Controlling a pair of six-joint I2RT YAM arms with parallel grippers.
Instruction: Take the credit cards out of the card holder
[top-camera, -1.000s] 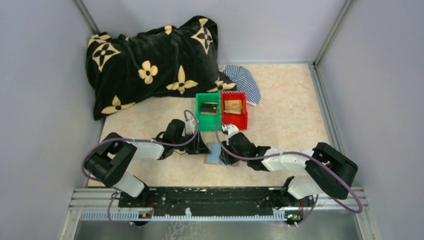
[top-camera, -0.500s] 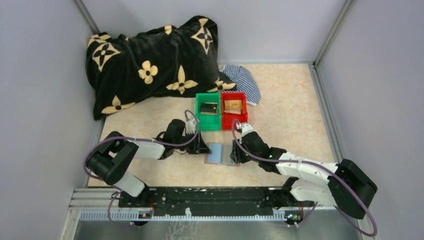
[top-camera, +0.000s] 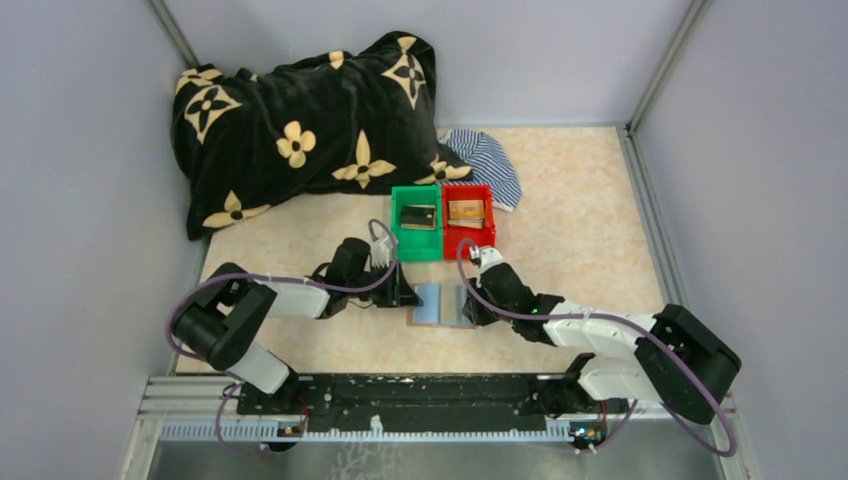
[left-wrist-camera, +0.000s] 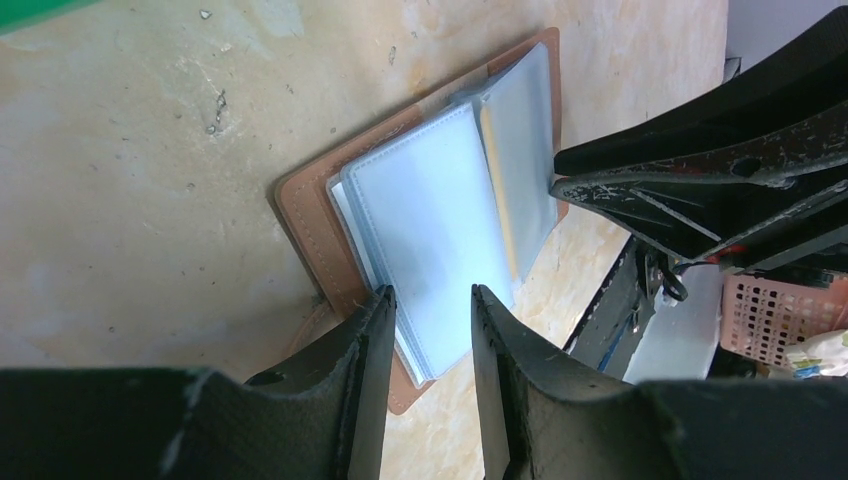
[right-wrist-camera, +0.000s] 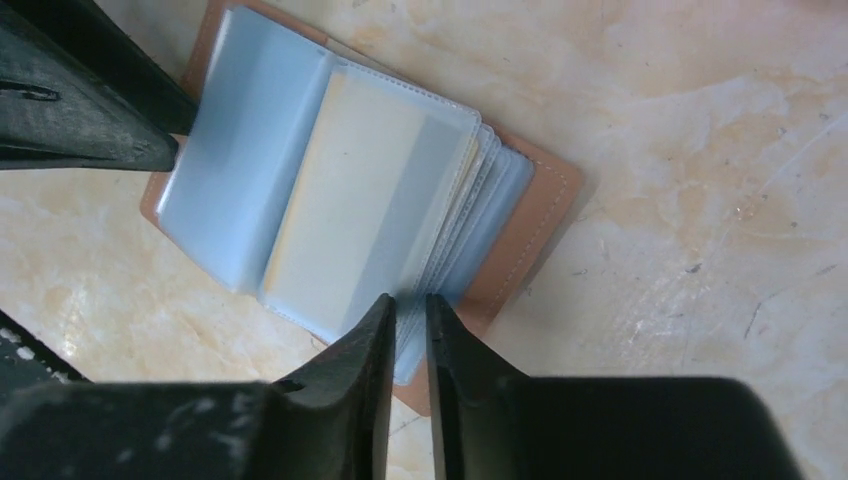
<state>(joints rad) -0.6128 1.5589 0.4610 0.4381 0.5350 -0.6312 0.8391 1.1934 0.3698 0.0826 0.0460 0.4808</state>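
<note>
Top: the open holder (top-camera: 440, 303) lies at 6 o'clock of the bins (top-camera: 416, 243), and a card (top-camera: 466, 210) is in the red one. The left gripper (top-camera: 405, 297) is at the holder's 9, the right gripper (top-camera: 470, 312) at its 3.
Left wrist: jaws apart, tips on the holder's edge, nothing pinched.
Right wrist: jaws almost together at the sleeves' (right-wrist-camera: 300, 200) edge; whether they grip I cannot tell.

My top camera looks down from above and behind me, from afar. My wrist cameras face downward from opposite sides, close over the card holder (top-camera: 440, 304), which all three share.
</note>
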